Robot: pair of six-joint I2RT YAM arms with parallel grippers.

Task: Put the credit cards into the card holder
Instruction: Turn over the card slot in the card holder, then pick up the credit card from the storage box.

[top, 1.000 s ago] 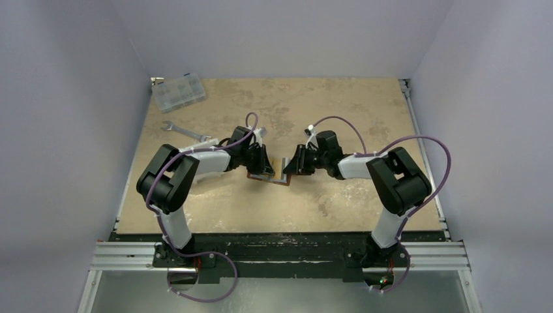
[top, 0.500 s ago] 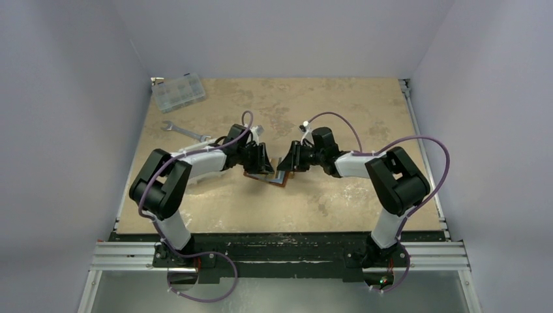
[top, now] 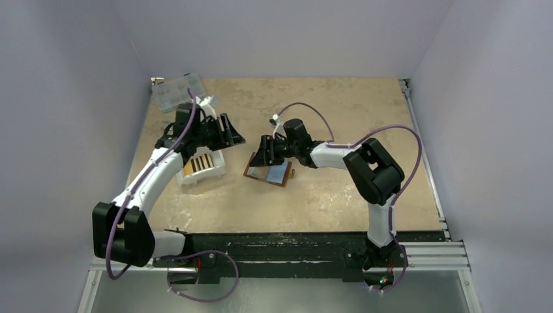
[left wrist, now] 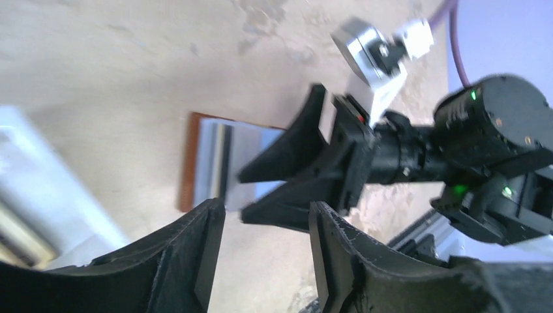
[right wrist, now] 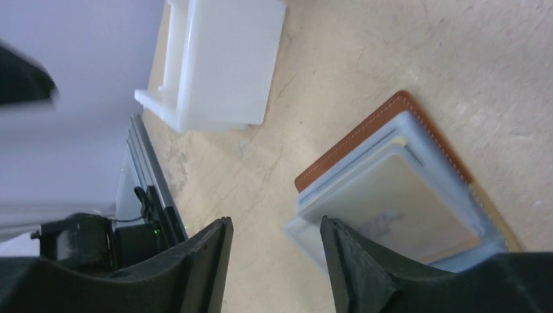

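The brown card holder (top: 269,173) lies open on the table with a light blue credit card (top: 274,172) on its slots. In the right wrist view the card holder (right wrist: 391,120) shows a pale card (right wrist: 401,208) in its slots. Orange-yellow credit cards (top: 197,163) lie in the white tray (top: 212,171). My right gripper (top: 258,156) (right wrist: 275,228) hangs open over the holder's left edge, holding nothing. My left gripper (top: 231,134) (left wrist: 264,215) is open and empty, raised above the tray's far right corner, facing the holder (left wrist: 195,163).
A clear compartmented box (top: 177,91) sits at the far left corner. The white tray (right wrist: 222,59) stands left of the holder. The right arm's wrist (left wrist: 391,150) fills the middle of the left wrist view.
Both grippers opened, and the left one left the card holder. The left arm swung back and left to above the tray. The right gripper slid left over the holder's left edge.
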